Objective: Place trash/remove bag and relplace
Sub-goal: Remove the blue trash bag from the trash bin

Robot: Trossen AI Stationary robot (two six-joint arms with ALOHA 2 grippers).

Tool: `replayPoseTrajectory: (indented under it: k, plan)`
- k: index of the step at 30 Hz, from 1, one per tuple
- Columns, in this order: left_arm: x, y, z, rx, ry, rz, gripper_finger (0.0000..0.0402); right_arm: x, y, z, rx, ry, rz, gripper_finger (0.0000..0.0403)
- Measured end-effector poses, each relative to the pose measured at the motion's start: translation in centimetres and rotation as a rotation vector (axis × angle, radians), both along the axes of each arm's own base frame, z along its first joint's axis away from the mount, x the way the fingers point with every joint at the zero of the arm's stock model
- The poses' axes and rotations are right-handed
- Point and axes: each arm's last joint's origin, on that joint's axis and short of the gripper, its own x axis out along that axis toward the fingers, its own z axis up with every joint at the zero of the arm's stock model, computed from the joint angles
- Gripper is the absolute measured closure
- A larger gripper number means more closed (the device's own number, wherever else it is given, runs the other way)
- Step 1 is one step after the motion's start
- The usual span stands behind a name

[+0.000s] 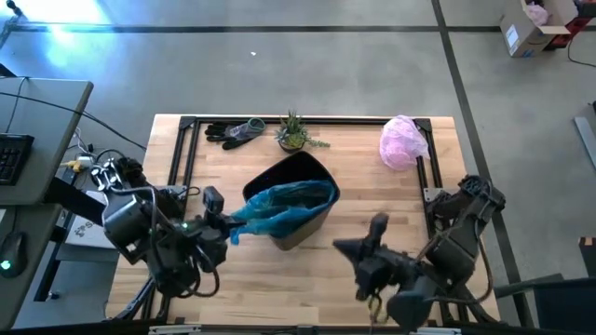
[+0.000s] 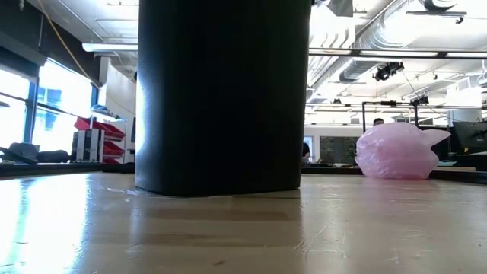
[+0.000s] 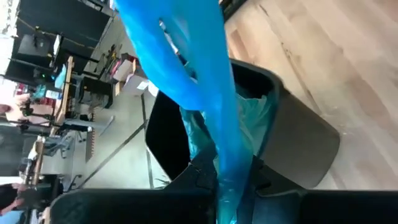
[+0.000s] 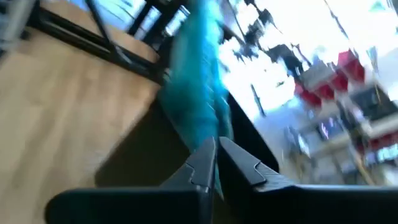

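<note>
No writing reads anywhere; the left fingers (image 1: pixel 226 226) pinch the teal bag (image 1: pixel 284 206) at the bin (image 1: pixel 312 170), the right fingers (image 1: pixel 376 226) clenched nearby.

Wrinkled teal bag (image 1: pixel 284 207) across bin mouth

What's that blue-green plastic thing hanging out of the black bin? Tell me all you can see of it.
It is a thin, wrinkled, translucent teal bin liner, bunched in and over the mouth of the black bin on the wooden table. One stretched strand runs out to the left gripper, which is shut on it. In the right wrist view, the right gripper is shut on nothing, with the teal liner beyond it.
</note>
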Motion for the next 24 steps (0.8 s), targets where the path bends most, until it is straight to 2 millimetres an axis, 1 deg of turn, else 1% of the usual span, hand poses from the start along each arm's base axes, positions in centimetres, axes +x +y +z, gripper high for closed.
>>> replayPoseTrajectory:
  k: [2,5,7,10,13,17,20,24]
  plan:
    - [0.0,-0.4,-0.3,0.03,-0.012,-0.01,0.0402,-0.3,-1.3,0.1,0.047,0.002,-0.063,0.0388]
    - [-0.6,-1.0,-0.1,0.099,-0.076,-0.001,0.0402,-0.1,-3.6,0.3,0.2,0.059,-0.115,0.035]
    - [-1.3,-1.3,0.1,0.135,-0.125,0.003,0.0402,0.4,-4.9,0.2,0.282,0.112,-0.127,0.0319]
    - [-2.2,-1.5,0.6,0.158,-0.177,-0.003,0.0402,1.6,-6.6,0.2,0.356,0.16,-0.134,0.0278]
    - [-3.2,-1.9,0.9,0.152,-0.229,-0.008,0.0402,2.6,-8.3,0.5,0.402,0.158,-0.142,0.0251]
    - [-4.2,-2.4,1.1,0.11,-0.261,-0.022,0.0402,3.4,-10.1,1.2,0.444,0.148,-0.12,0.0235]
    - [-5.1,-2.9,1.0,0.091,-0.277,-0.045,0.0402,3.3,-10.6,1.5,0.427,0.166,-0.09,0.0234]
    - [-6.4,-3.7,1.1,0.065,-0.315,-0.071,0.0402,3.0,-11.2,1.8,0.409,0.146,-0.133,0.0234]
